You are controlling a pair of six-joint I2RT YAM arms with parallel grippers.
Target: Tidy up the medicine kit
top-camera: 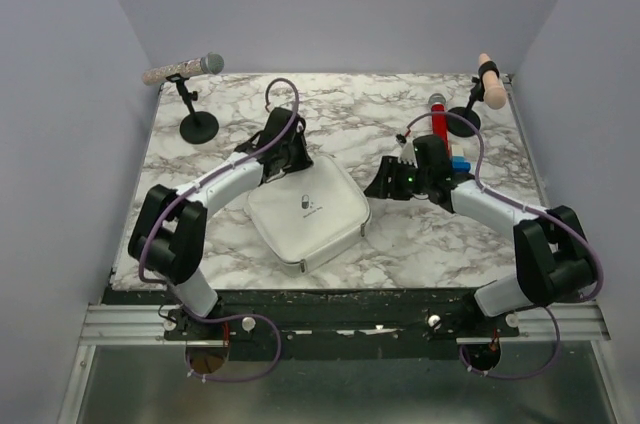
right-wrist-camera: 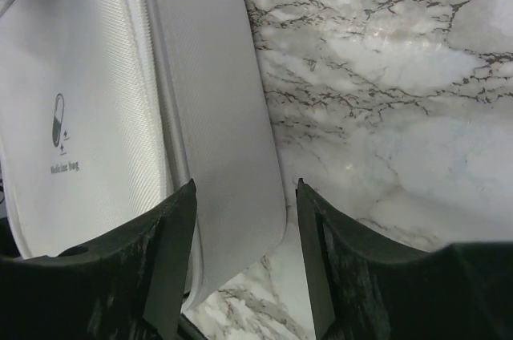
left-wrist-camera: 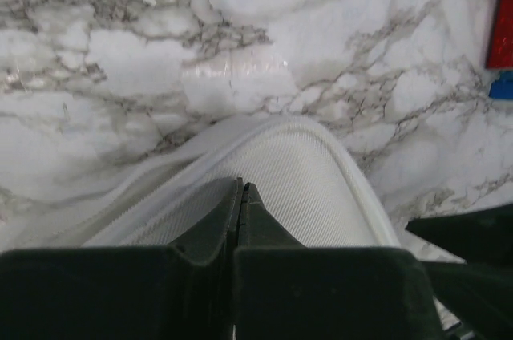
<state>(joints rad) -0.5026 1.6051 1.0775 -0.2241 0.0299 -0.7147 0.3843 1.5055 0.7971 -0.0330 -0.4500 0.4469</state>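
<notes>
while the medicine kit (top-camera: 305, 212) lies closed on the marble bench (top-camera: 420, 234), a hand stands at each of two edges.
the kit sits near the middle of the bench, turned cornerwise, lid and pill logo up. the left hand (left-wrist-camera: 242, 189) is over the kit's far corner, fingers pressed fully together with nothing visible between them; contact with the lid cannot be told. the right hand (right-wrist-camera: 244, 188) is at the kit's right edge, parted to a moderate gap and holding nothing, one finger over the case and the other over bare marble. a red cylinder (top-camera: 438, 124) and a blue item (top-camera: 459, 163) lie behind the right hand. two microphone stands (top-camera: 198, 126) occupy the far corners.
</notes>
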